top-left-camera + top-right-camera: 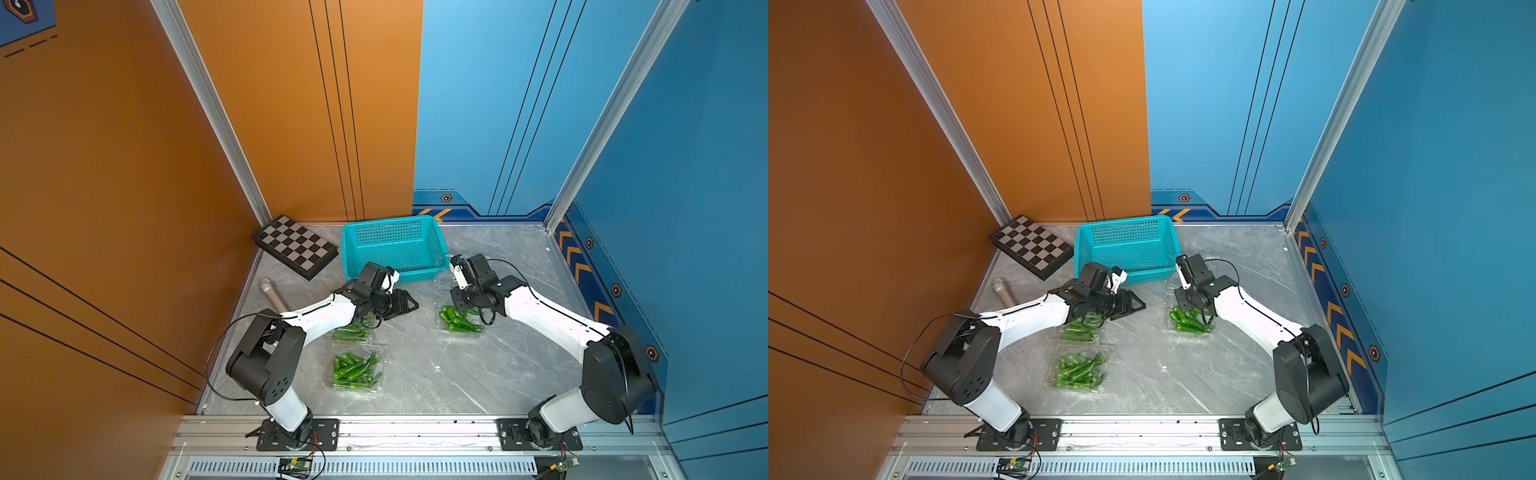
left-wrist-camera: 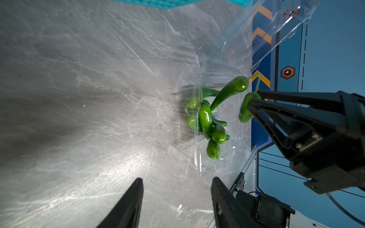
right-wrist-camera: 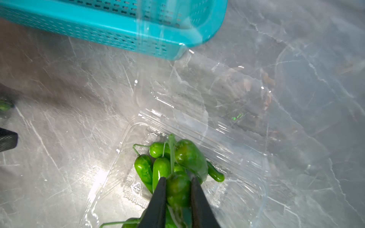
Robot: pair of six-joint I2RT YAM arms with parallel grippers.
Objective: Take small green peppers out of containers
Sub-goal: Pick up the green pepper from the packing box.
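One pepper (image 3: 177,189) is pinched between the jaws of the right gripper (image 3: 176,178). The jaws are closed on its body, and its thin stem pokes out past the tips. In the left wrist view it hangs apart from the pile, so the step in hand looks like the lift-out of a single pepper.

The other peppers (image 3: 158,167) lie heaped just beyond and beneath the jaw tips, inside the clear box (image 3: 237,195). The lid (image 3: 197,94) of this box is folded back ahead of the jaws. Farther ahead stands the teal basket (image 3: 98,25), which is the likely drop spot, though the task only says to take the peppers out.

The left gripper (image 2: 176,180) has its jaws apart with nothing between them. Bare tabletop (image 2: 79,98) lies beneath, and the jaws point toward that same box. Two more boxes (image 1: 376,386) of peppers sit back behind those jaws, close to the left arm.

The next move calls for a straight rise, so the pepper clears the box wall without dragging a neighbour along. After that comes a short carry forward and a release.

In both top views the right jaw tips are hidden under their own wrist. One of the two boxes is partly covered by the left forearm, and I cannot tell whether those lids are shut. A green blur deep between the right jaws may be a second pepper.
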